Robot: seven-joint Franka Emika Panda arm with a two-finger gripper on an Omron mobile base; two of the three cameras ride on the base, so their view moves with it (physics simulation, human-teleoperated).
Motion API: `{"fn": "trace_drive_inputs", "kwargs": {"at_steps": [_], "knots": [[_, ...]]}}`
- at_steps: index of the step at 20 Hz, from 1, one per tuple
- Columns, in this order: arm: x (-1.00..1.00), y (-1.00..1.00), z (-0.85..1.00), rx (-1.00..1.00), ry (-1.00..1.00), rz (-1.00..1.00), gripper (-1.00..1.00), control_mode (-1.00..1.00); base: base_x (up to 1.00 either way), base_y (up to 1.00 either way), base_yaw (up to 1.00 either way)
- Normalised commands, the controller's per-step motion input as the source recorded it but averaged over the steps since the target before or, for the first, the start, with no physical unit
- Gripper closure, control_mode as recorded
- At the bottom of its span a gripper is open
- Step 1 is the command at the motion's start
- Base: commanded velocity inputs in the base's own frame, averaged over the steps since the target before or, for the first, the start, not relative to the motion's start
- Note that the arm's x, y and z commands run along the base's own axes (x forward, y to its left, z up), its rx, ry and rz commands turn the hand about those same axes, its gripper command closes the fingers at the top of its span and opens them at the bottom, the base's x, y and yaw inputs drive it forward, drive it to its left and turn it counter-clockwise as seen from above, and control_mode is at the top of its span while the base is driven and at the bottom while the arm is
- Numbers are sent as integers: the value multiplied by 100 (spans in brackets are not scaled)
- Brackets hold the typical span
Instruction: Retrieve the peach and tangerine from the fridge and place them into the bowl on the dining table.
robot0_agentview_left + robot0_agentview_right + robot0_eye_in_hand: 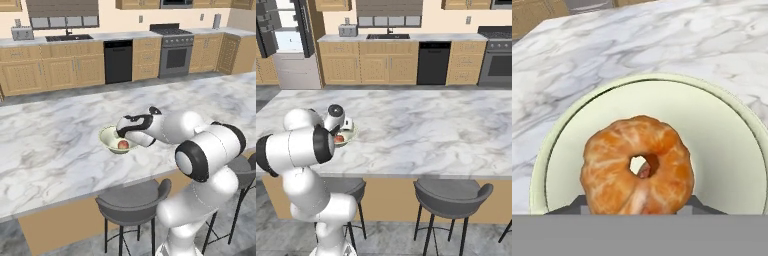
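Observation:
The pale cream bowl stands on the marble dining table near its front edge. The reddish peach lies inside it. My gripper hangs just over the bowl, shut on the bright orange tangerine. In the hand view the tangerine sits close up and covers the fingertips. The grey fridge stands at the far left with its upper doors open.
Grey stools stand under the table's near edge. Across the aisle runs a wooden cabinet counter with a sink, a black dishwasher and a steel oven.

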Motion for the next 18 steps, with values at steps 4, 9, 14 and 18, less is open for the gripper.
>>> {"fn": "trace_drive_inputs", "kwargs": {"at_steps": [4, 9, 14, 18], "knots": [[37, 15, -32, 0, 10, 0, 100, -100, 0, 0, 0], [44, 1, -25, 0, 13, 0, 100, -100, 0, 0, 0], [43, 0, -23, 0, 14, 0, 100, -100, 0, 0, 0], [45, 11, -22, 0, 15, 0, 100, -100, 0, 0, 0]]}}
